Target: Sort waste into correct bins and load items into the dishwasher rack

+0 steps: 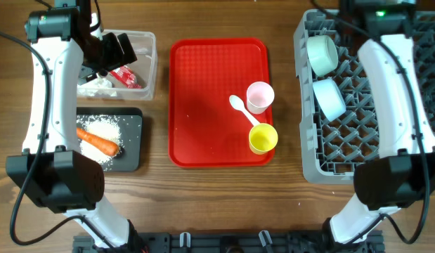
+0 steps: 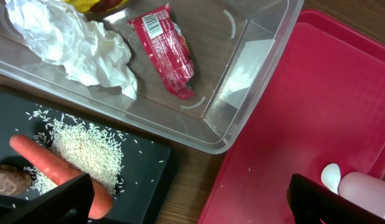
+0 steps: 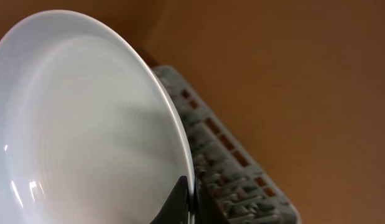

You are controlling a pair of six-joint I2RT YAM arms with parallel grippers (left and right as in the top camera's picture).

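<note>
**A:** How is the left pincer (image 2: 191, 196)?

**B:** It is wide open and holds nothing. It hangs over the place where the clear plastic rectangular tub (image 2: 242, 68), the shallow black rectangular tray (image 1: 131, 153) and the flat red tray (image 1: 203, 105) come together on the bench.

**A:** Where is the waste?

**B:** The crumpled white tissue (image 2: 74, 43) and the red wrapper (image 2: 167, 53) lie in the tub. The white rice grains (image 1: 105, 130), the orange carrot (image 1: 98, 143) and the small brown food lump (image 2: 9, 180) lie on the black tray.

**A:** And the right pincer (image 3: 187, 200)?

**B:** It is closed on the rim of the pale blue round plate (image 3: 86, 124), which is held up in the air. Behind it is a corner of the large grey plastic rack (image 1: 329, 151). I cannot tell if the plate touches the rack.

**A:** The other items?

**B:** One pale blue bowl (image 1: 321, 54) and a second pale blue bowl (image 1: 329, 98) lie in the rack. The pink cup (image 1: 260, 96), the yellow cup (image 1: 263, 138) and the white spoon (image 1: 238, 105) are on the red tray, with the spoon just beside the pink cup.
</note>
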